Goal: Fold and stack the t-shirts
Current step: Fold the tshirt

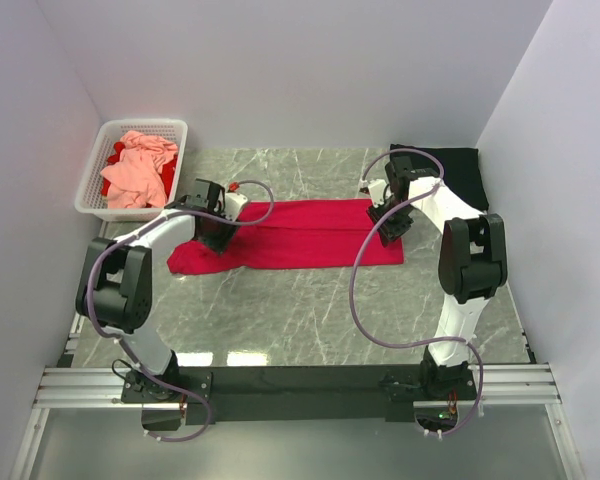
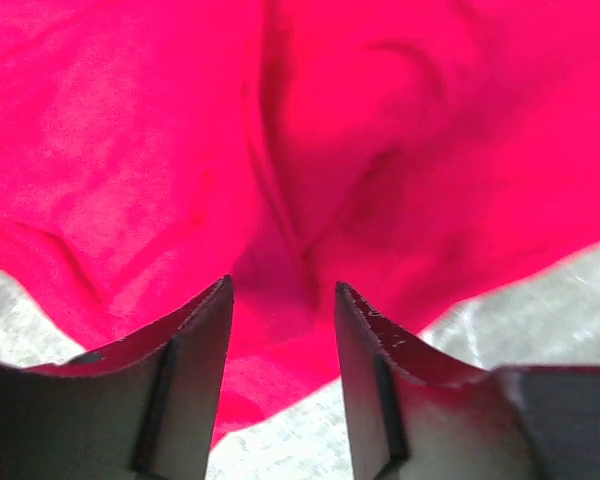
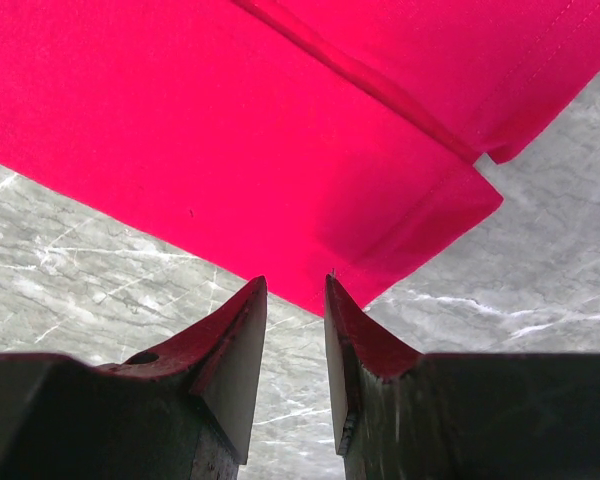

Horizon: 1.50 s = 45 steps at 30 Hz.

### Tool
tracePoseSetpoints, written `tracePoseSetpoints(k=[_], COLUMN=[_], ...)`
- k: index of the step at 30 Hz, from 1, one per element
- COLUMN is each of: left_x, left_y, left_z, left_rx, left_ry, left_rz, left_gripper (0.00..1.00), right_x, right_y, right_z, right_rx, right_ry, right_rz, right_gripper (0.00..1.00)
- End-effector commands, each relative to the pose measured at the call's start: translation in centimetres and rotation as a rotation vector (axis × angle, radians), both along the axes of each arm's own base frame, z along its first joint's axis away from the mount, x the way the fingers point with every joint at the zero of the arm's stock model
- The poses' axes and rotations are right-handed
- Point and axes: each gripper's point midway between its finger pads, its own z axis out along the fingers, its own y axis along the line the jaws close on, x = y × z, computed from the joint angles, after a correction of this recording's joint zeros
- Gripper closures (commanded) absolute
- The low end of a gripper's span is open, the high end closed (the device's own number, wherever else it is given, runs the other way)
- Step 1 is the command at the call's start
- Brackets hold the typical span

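The crimson-red t-shirt (image 1: pixel 300 235) lies in a long folded band across the middle of the table. My left gripper (image 1: pixel 216 234) is over its rumpled left end. In the left wrist view it (image 2: pixel 283 290) is open, with wrinkled red cloth (image 2: pixel 280 150) just beyond the fingertips. My right gripper (image 1: pixel 390 232) is over the shirt's right end. In the right wrist view it (image 3: pixel 296 285) is open by a narrow gap, empty, at the near corner of the flat red cloth (image 3: pixel 280 140). The black t-shirt (image 1: pixel 462 170) lies at the back right. The salmon-pink t-shirt (image 1: pixel 140 170) lies in the basket.
The white lattice basket (image 1: pixel 92 188) stands at the back left, with some red cloth (image 1: pixel 117 152) under the pink shirt. White walls close in the back and both sides. Grey marble table (image 1: pixel 310 310) shows in front of the red shirt.
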Motion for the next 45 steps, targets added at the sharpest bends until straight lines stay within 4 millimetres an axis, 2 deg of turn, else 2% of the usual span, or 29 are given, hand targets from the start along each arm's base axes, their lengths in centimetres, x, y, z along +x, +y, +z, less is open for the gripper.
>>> tracePoseSetpoints(k=[1, 4, 7, 10, 14, 17, 18, 19, 20, 24, 30, 32, 33, 34, 36, 40, 43, 45], left_x=[1.9, 2.6, 3.0, 3.6, 4.8, 6.0, 6.5, 6.8, 7.1, 8.9, 11.6, 12.3, 12.4, 12.6, 13.0, 13.1, 12.5, 11.8], left_y=[0.8, 1.9, 2.1, 2.1, 2.4, 2.4, 2.4, 2.4, 2.3, 2.0, 3.3, 4.1, 4.3, 4.6, 4.9, 5.7, 5.9, 5.4], left_z=[0.5, 0.6, 0.6, 1.3, 2.6, 3.3, 3.6, 3.2, 3.1, 3.5, 3.5, 3.2, 3.2, 3.5, 4.6, 6.3, 6.6, 6.7], left_rx=[0.028, 0.092, 0.109, 0.114, 0.143, 0.156, 0.157, 0.167, 0.168, 0.169, 0.205, 0.218, 0.216, 0.205, 0.159, 0.089, 0.037, -0.001], left_ry=[-0.057, -0.088, -0.086, -0.112, -0.161, -0.184, -0.195, -0.189, -0.189, -0.214, -0.259, -0.266, -0.267, -0.273, -0.290, -0.304, -0.282, -0.277], left_rz=[0.069, 0.086, 0.081, 0.074, 0.069, 0.049, 0.043, 0.029, 0.024, -0.002, 0.004, 0.019, 0.024, 0.038, 0.058, 0.102, 0.135, 0.134], left_gripper=[0.50, 0.55, 0.60, 0.70, 0.75, 0.84, 0.95, 0.99, 0.99, 0.99, 0.98, 0.86, 0.68, 0.60, 0.53, 0.51, 0.52, 0.54], right_x=[0.8, 0.8, 0.8, 1.0, 0.8, 0.9, 0.9, 1.0, 1.0, 1.0, 0.6, 0.6, 0.6, 0.7, 0.9, 2.4, 3.7, 4.1], right_y=[0.2, 0.1, 0.1, 0.1, 0.2, 0.1, 0.1, 0.1, 0.1, 0.0, -0.1, 0.0, 0.0, 0.1, 0.1, 0.6, 1.4, 2.2], right_z=[0.6, 0.6, 0.4, 0.4, 0.3, 0.2, 0.2, 0.2, 0.2, 0.1, -0.2, -0.2, -0.2, -0.2, -0.1, 0.2, 0.4, -0.2], right_rx=[0.006, 0.002, 0.001, 0.002, 0.002, 0.000, 0.001, -0.001, -0.001, -0.005, -0.008, -0.005, -0.005, -0.003, 0.000, 0.013, 0.040, 0.047], right_ry=[-0.038, -0.039, -0.035, -0.040, -0.033, -0.032, -0.034, -0.034, -0.036, -0.035, -0.027, -0.026, -0.028, -0.029, -0.034, -0.058, -0.068, -0.060], right_rz=[-0.002, 0.000, 0.000, 0.000, 0.002, 0.002, 0.002, 0.003, 0.002, 0.005, 0.008, 0.007, 0.007, 0.009, 0.005, -0.008, -0.018, -0.012], right_gripper=[0.63, 0.63, 0.63, 0.63, 0.63, 0.63, 0.63, 0.63, 0.63, 0.63, 0.63, 0.63, 0.63, 0.63, 0.63, 0.64, 0.66, 0.67])
